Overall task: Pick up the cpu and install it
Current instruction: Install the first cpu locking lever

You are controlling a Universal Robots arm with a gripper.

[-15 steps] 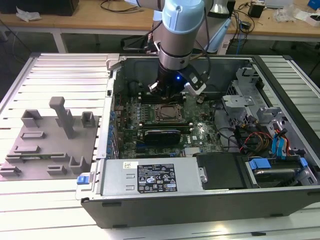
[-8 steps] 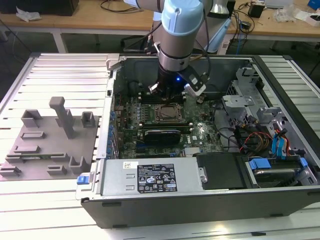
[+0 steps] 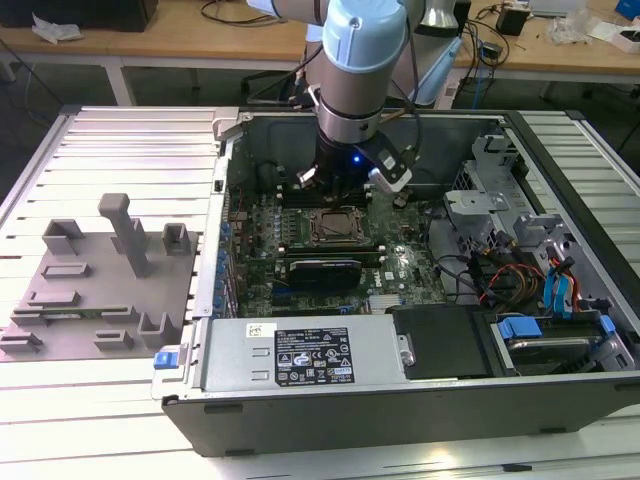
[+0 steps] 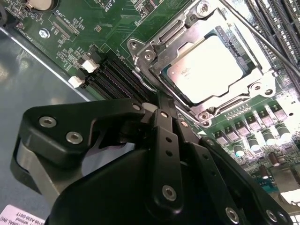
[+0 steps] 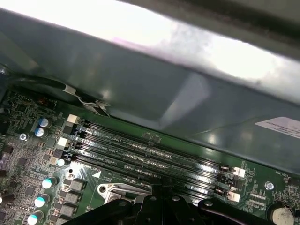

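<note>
Silvery cpu [image 4: 206, 65] is sitting inside the socket frame [image 4: 145, 56], upper right of the second wrist view; the gripper [image 4: 161, 110], fingers together and empty, is hovering just beside it.

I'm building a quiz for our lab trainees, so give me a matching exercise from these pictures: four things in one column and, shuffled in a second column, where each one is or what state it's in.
Things:
1. cpu
2. gripper
3. grey fixture block
4. empty memory slots

Places or states:
A. on the ribbed table, outside the case at the exterior view's left
B. seated inside the metal socket frame
C. long dark rows next to the case wall
D. hovering over the motherboard just beside the socket

Pairs: 1-B, 2-D, 3-A, 4-C
</note>
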